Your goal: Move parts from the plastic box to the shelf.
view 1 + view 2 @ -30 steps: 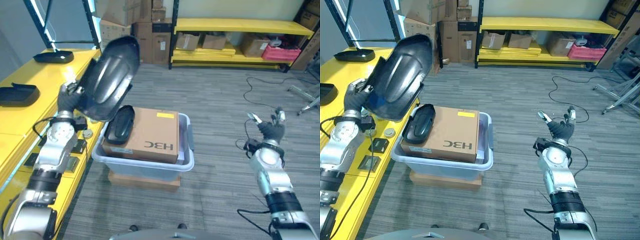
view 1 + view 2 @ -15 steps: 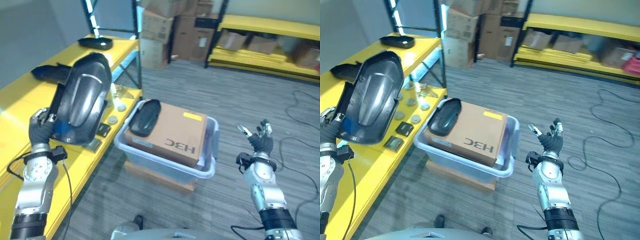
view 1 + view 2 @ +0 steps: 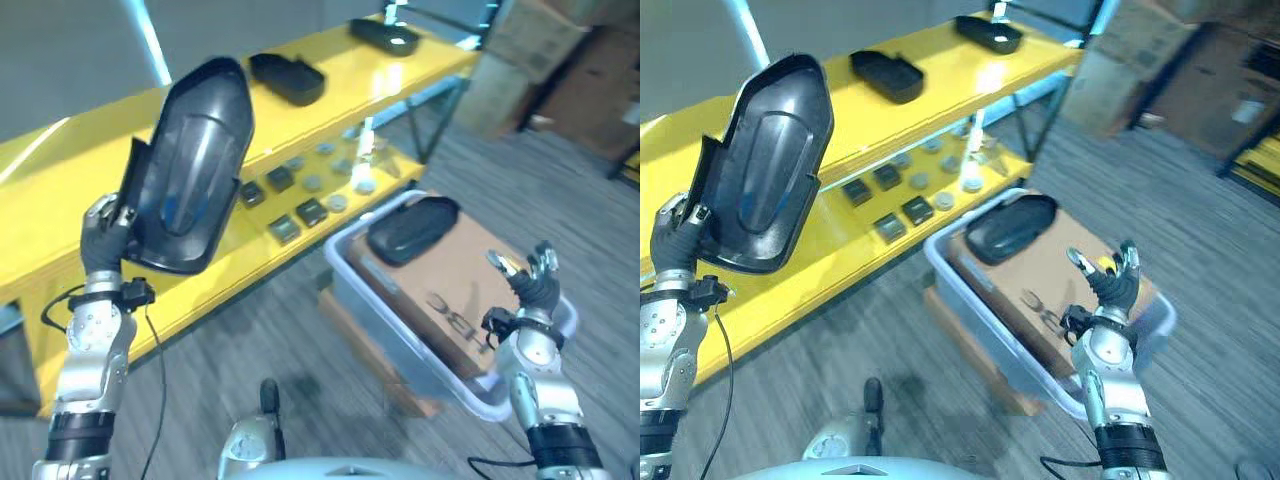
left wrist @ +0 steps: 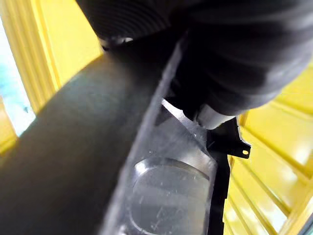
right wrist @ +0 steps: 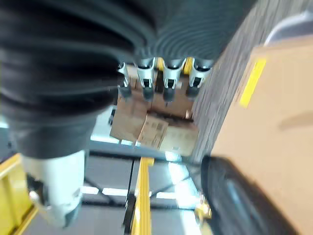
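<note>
My left hand [image 3: 102,232] is shut on the lower edge of a large black curved shell part [image 3: 190,180], held upright in front of the yellow shelf [image 3: 70,190]; its inner side [image 4: 166,191] shows in the left wrist view. A grey plastic box [image 3: 400,320] stands on a carton on the floor to the right, holding a brown carton [image 3: 470,290] with a smaller black oval part [image 3: 412,226] on top. My right hand [image 3: 535,278] hovers open above the box's near right corner, fingers [image 5: 166,78] straight and empty.
Two black tray-like parts [image 3: 288,76] [image 3: 385,35] lie on the shelf's upper board. Several small dark and round pieces [image 3: 300,195] sit on the lower yellow board [image 3: 840,270]. Cardboard boxes [image 3: 1200,80] stand at the far right. Grey floor lies before the box.
The camera has swung left toward the shelf. My left hand still holds the big shell, now nearer the upper board. The right hand stays open, now over the box's corner.
</note>
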Robot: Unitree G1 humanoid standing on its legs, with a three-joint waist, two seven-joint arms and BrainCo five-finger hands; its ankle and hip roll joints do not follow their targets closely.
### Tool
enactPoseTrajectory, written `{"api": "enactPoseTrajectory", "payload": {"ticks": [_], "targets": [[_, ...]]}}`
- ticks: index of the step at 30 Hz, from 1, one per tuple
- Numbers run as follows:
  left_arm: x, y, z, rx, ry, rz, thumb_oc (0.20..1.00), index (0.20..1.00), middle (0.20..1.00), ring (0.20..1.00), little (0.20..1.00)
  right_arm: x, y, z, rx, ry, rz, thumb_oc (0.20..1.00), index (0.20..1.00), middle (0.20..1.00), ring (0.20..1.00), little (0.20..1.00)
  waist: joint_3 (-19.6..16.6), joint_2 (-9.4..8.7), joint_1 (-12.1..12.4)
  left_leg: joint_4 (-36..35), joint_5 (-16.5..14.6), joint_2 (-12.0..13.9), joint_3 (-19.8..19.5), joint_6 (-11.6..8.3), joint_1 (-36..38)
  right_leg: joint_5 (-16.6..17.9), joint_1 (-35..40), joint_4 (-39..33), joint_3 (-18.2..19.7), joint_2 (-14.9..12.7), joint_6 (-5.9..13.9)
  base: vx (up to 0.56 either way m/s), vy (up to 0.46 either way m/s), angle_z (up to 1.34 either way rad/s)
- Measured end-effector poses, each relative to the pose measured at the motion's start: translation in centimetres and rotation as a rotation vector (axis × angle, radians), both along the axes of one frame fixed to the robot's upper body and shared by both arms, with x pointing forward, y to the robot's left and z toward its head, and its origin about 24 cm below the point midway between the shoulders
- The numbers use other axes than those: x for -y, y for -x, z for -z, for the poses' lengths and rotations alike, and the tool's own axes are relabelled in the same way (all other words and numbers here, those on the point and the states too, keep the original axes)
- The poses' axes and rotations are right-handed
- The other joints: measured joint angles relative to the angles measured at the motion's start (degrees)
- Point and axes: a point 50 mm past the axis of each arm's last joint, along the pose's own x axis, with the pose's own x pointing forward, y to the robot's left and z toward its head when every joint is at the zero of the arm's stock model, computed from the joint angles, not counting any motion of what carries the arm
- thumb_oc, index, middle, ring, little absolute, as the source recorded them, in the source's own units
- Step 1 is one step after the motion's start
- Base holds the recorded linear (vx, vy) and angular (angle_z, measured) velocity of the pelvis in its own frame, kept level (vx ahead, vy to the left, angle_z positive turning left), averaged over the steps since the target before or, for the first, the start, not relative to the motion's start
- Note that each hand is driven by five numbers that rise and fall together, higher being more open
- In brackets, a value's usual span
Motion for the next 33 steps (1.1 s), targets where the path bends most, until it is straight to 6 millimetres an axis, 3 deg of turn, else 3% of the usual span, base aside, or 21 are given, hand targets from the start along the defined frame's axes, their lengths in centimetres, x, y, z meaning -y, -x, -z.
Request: {"api": "enactPoseTrajectory", "payload": {"ticks": [5,7,8,11,14,15,16,17,18,19,20,21,22,23,24,25,27,28,29,31,33], "targets": [[-0.7,0.2,-0.4,0.009,-0.016,-0.026,0.200,0.200,0.200,0.200,0.200,-1.1,-1.0,-0.4,0.033,-0.012,-0.039,1.000,1.000,1.000,1.000,1.000,-0.07,-0.04,2.92,2.87,1.59,-1.14,-0.31,0.14,-0.37,-1.46,0.61,1.75,0.06,-1.65,1.14,0.16,0.133,0.09],[-0.8,0.2,-0.4,0.009,-0.018,-0.027,0.200,0.200,0.200,0.200,0.200,-1.2,-1.0,-0.4,0.040,-0.016,-0.040,1.000,1.000,1.000,1.000,1.000,-0.01,-0.29,3.35,4.23,2.63,-2.06,-1.11,1.37,-0.65,-1.61,1.41,1.80,-0.04,-2.36,1.74,0.23,0.187,0.12],[-0.9,0.3,-0.4,0.009,-0.019,-0.024,0.200,0.200,0.200,0.200,0.200,-1.6,-1.0,-0.2,0.038,-0.032,-0.044,1.000,1.000,1.000,1.000,1.000,-0.03,-1.02,3.27,4.97,1.86,-3.42,-1.62,2.09,-0.76,-1.30,2.35,2.01,-1.40,-3.37,2.63,0.22,0.184,0.28],[-0.9,0.3,-0.5,0.008,-0.021,-0.021,0.200,0.200,0.200,0.200,0.200,-2.6,-1.2,0.3,0.026,-0.040,-0.077,1.000,1.000,1.000,1.000,1.000,-0.10,-1.62,3.63,6.31,0.62,-4.74,-1.88,3.02,-1.07,-1.55,2.36,3.56,-1.01,-4.92,2.42,0.22,0.210,0.25],[-0.8,0.2,-0.4,0.006,-0.026,-0.002,0.200,0.200,0.200,0.200,0.200,-2.9,-1.1,0.6,0.028,-0.064,-0.054,1.000,1.000,1.000,1.000,1.000,-0.22,-1.35,2.66,9.11,-2.44,-6.60,-3.87,4.92,-1.24,-1.16,-0.40,15.64,0.23,-8.70,2.10,0.23,0.303,0.49],[-0.6,0.0,-0.6,0.014,-0.027,0.005,0.200,0.200,0.200,0.200,0.200,-2.9,-1.1,0.4,0.052,-0.070,-0.040,1.000,1.000,1.000,1.000,1.000,-0.25,-1.34,1.74,10.38,-3.74,-7.65,-4.78,6.26,-1.39,-0.49,-3.33,23.89,3.18,-10.64,1.71,0.16,0.164,0.72],[-0.5,-0.3,-0.9,0.019,-0.034,0.012,0.200,0.200,0.200,0.200,0.200,-3.1,-1.1,0.3,0.066,-0.077,-0.041,1.000,1.000,1.000,1.000,1.000,-0.19,-1.71,1.01,11.05,-4.38,-9.23,-5.52,7.29,-0.95,2.32,-7.26,31.59,6.72,-12.77,1.93,0.11,0.146,0.69],[-0.5,-0.3,-0.9,0.021,-0.035,0.009,0.200,0.200,0.200,0.200,0.200,-3.3,-1.1,0.3,0.073,-0.080,-0.048,1.000,1.000,1.000,1.000,1.000,-0.14,-1.75,0.25,11.03,-4.72,-10.10,-6.43,8.36,-0.14,6.76,-10.79,38.23,12.02,-13.54,3.39,0.08,0.050,0.59],[-0.6,-0.4,-1.2,0.025,-0.043,0.006,0.200,0.200,0.200,0.200,0.200,-3.5,-1.1,0.4,0.071,-0.079,-0.059,1.000,1.000,1.000,1.000,1.000,0.08,-1.78,-0.53,10.97,-4.32,-11.10,-7.93,9.68,0.50,6.55,-15.25,45.99,17.45,-12.65,4.29,0.07,-0.025,0.46],[-0.6,-0.5,-1.5,0.032,-0.049,0.001,0.200,0.200,0.200,0.200,0.200,-3.7,-1.1,0.4,0.077,-0.080,-0.066,1.000,1.000,1.000,1.000,1.000,0.25,-1.36,-1.33,10.75,-4.42,-11.28,-8.73,10.40,0.51,4.22,-20.37,52.03,20.90,-10.03,3.66,0.18,-0.152,0.45],[-0.6,-0.7,-1.7,0.041,-0.053,-0.009,0.200,0.200,0.200,0.200,0.200,-3.7,-1.1,0.3,0.082,-0.078,-0.072,1.000,1.000,1.000,1.000,1.000,0.91,-0.29,-2.22,10.40,-4.77,-11.06,-9.78,9.78,0.50,2.11,-24.53,53.01,22.07,-6.77,2.61,0.17,-0.199,0.45],[-0.6,-0.7,-1.9,0.046,-0.062,-0.014,0.200,0.200,0.200,0.200,0.200,-3.7,-1.0,0.4,0.079,-0.078,-0.077,1.000,1.000,1.000,1.000,1.000,1.34,0.42,-2.89,10.06,-4.57,-10.98,-10.55,9.67,0.60,0.26,-27.52,50.90,22.16,-4.42,1.99,0.29,-0.479,0.67],[-0.2,-1.0,-1.9,0.048,-0.064,-0.015,0.200,0.200,0.200,0.200,0.200,-3.7,-0.8,0.8,0.065,-0.078,-0.087,1.000,1.000,1.000,1.000,1.000,1.80,0.94,-4.56,9.81,-4.92,-11.04,-11.38,7.31,0.74,-1.35,-30.45,37.12,21.16,-0.93,0.04,0.23,-0.400,0.74],[0.1,-1.2,-1.5,0.040,-0.058,-0.013,0.200,0.200,0.200,0.200,0.200,-3.5,-0.4,1.4,0.042,-0.078,-0.095,1.000,1.000,1.000,1.000,1.000,1.76,-0.30,-5.29,9.66,-7.96,-11.04,-9.60,1.41,1.16,0.17,-30.49,23.15,21.63,-0.04,-2.09,0.31,-0.485,0.91],[0.2,-1.4,-1.3,0.033,-0.054,-0.015,0.200,0.200,0.200,0.200,0.200,-3.5,-0.3,1.7,0.031,-0.090,-0.100,1.000,1.000,1.000,1.000,1.000,1.93,-1.87,-6.21,13.81,-10.68,-11.28,-8.06,1.54,-0.01,1.86,-29.09,9.80,23.97,-0.14,-0.01,0.21,-0.236,1.01],[0.5,-1.6,-1.4,0.033,-0.064,-0.005,0.200,0.200,0.200,0.200,0.200,-3.0,0.0,1.6,0.040,-0.081,-0.092,1.000,1.000,1.000,1.000,1.000,1.94,-1.78,-7.87,16.68,-10.37,-9.65,-10.00,6.14,-0.75,4.13,-28.76,1.81,25.96,0.92,2.50,0.28,-0.323,1.03],[0.4,-0.9,0.1,-0.013,-0.043,-0.022,0.200,0.200,0.200,0.200,0.200,-2.6,0.4,1.8,0.025,-0.100,-0.080,1.000,1.000,1.000,1.000,1.000,2.54,-2.42,-8.80,19.82,-12.21,-10.13,-11.56,6.76,-0.89,9.01,-29.13,0.90,31.82,2.34,0.79,0.21,-0.252,0.82],[0.3,-0.4,0.8,-0.033,-0.034,-0.028,0.200,0.200,0.200,0.200,0.200,-2.4,0.6,1.7,0.020,-0.100,-0.081,1.000,1.000,1.000,1.000,1.000,2.47,-2.60,-8.77,19.03,-12.12,-9.94,-11.45,7.17,0.02,9.76,-28.89,1.82,30.02,2.32,-0.22,0.22,-0.294,0.52],[0.4,0.9,2.1,-0.070,-0.005,-0.042,0.200,0.200,0.200,0.200,0.200,-1.3,1.0,0.5,0.056,-0.088,-0.060,1.000,1.000,1.000,1.000,1.000,2.11,-2.79,-6.78,14.59,-11.03,-9.87,-11.97,6.51,2.82,10.45,-26.80,4.21,25.43,2.38,-0.81,0.21,-0.303,0.35],[0.5,1.0,2.2,-0.075,0.003,-0.047,0.200,0.200,0.200,0.200,0.200,-0.6,0.5,-0.7,0.087,-0.063,-0.050,1.000,1.000,1.000,1.000,1.000,1.58,-3.11,-5.01,11.08,-8.58,-9.78,-13.16,5.93,4.78,11.11,-22.09,2.64,23.58,3.09,-1.29,0.14,-0.212,0.27],[0.1,0.9,1.9,-0.075,0.000,-0.067,0.200,0.200,0.200,0.200,0.200,-1.2,-0.8,-2.2,0.143,-0.056,-0.088,1.000,1.000,1.000,1.000,1.000,1.26,-3.75,-4.56,8.49,-7.50,-9.70,-14.06,4.88,6.23,14.28,-14.41,-3.68,22.16,3.83,-2.69,0.12,-0.204,0.18]]}}
